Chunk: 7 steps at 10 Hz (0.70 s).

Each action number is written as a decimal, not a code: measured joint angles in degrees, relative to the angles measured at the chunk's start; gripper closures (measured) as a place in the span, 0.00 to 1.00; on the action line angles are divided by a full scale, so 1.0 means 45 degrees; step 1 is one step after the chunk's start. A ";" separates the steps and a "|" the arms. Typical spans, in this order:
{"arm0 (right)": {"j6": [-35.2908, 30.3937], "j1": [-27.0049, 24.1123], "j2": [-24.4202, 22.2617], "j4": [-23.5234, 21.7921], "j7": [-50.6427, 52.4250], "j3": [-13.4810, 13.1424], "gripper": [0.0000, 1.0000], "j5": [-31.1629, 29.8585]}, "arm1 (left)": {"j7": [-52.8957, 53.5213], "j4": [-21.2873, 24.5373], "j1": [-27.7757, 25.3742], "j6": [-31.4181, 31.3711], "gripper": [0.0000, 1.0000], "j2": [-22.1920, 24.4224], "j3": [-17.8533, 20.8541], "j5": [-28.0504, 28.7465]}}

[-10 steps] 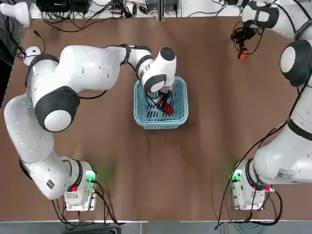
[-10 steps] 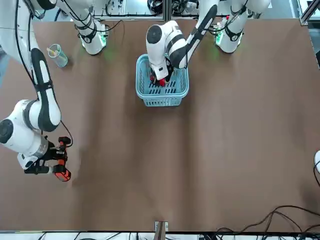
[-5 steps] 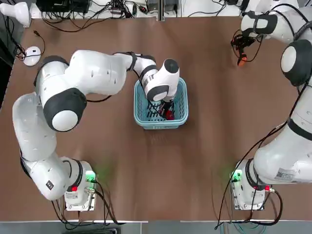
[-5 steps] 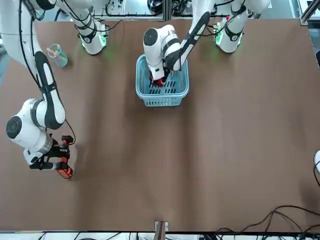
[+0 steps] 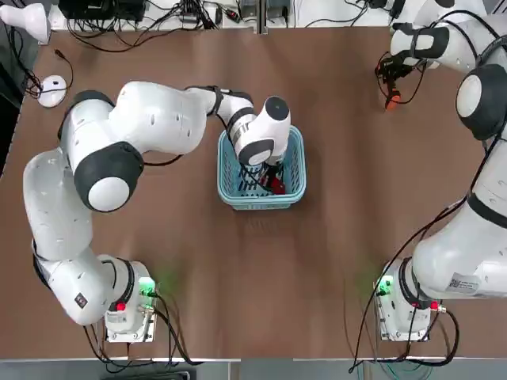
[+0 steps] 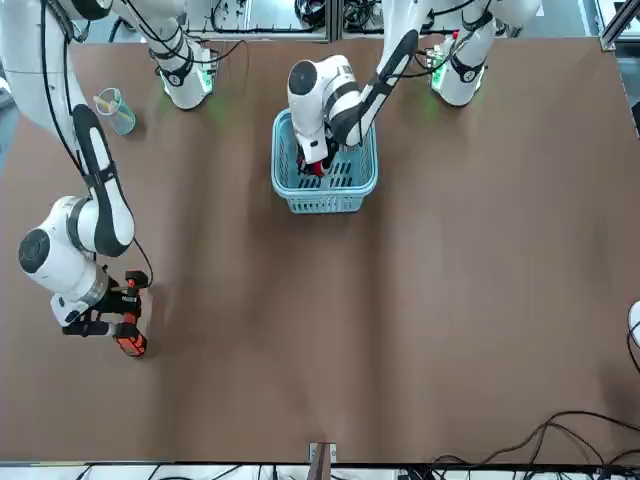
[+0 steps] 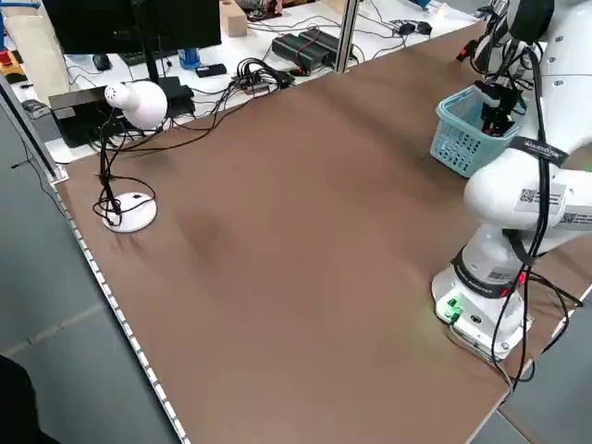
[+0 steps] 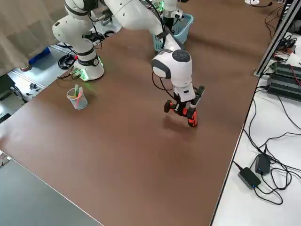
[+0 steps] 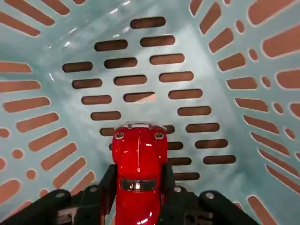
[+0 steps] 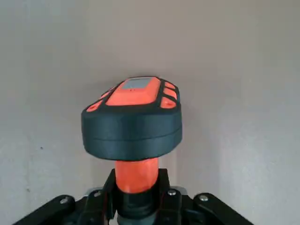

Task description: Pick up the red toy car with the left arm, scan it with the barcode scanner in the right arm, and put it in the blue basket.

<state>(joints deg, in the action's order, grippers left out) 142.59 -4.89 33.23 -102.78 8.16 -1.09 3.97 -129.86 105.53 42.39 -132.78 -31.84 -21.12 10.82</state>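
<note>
The light blue basket (image 5: 291, 190) (image 6: 360, 192) stands at the table's middle. My left gripper (image 5: 272, 178) (image 9: 138, 192) reaches down inside it, shut on the red toy car (image 9: 138, 168) (image 5: 276, 185) (image 6: 316, 168), held just above the slotted basket floor (image 9: 140, 70). Far off at the table's far right, my right gripper (image 5: 394, 83) (image 10: 137, 192) is shut on the handle of the black-and-orange barcode scanner (image 10: 133, 122) (image 6: 125, 335) (image 8: 187, 113), which hangs low over the brown table.
A clear cup (image 6: 115, 110) (image 8: 76, 98) with sticks stands near the right arm's base. A white desk lamp (image 7: 129, 139) and cables sit at the table's far left corner. Bare brown tabletop (image 5: 261, 277) lies around the basket.
The left gripper has sunk a little deeper into the basket with the car. The right arm has lowered the scanner and brought it slightly back from the table's far edge.
</note>
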 joint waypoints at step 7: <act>0.0457 0.0001 0.0264 -0.0288 0.0092 0.0037 0.63 -0.0001 | -0.0034 0.0057 -0.0104 -0.0163 0.57 -0.0305 0.0122 0.0583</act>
<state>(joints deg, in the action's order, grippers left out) 144.65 -4.88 34.42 -104.08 8.57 -0.93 3.96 -130.01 105.79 41.92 -133.52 -33.21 -20.57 13.44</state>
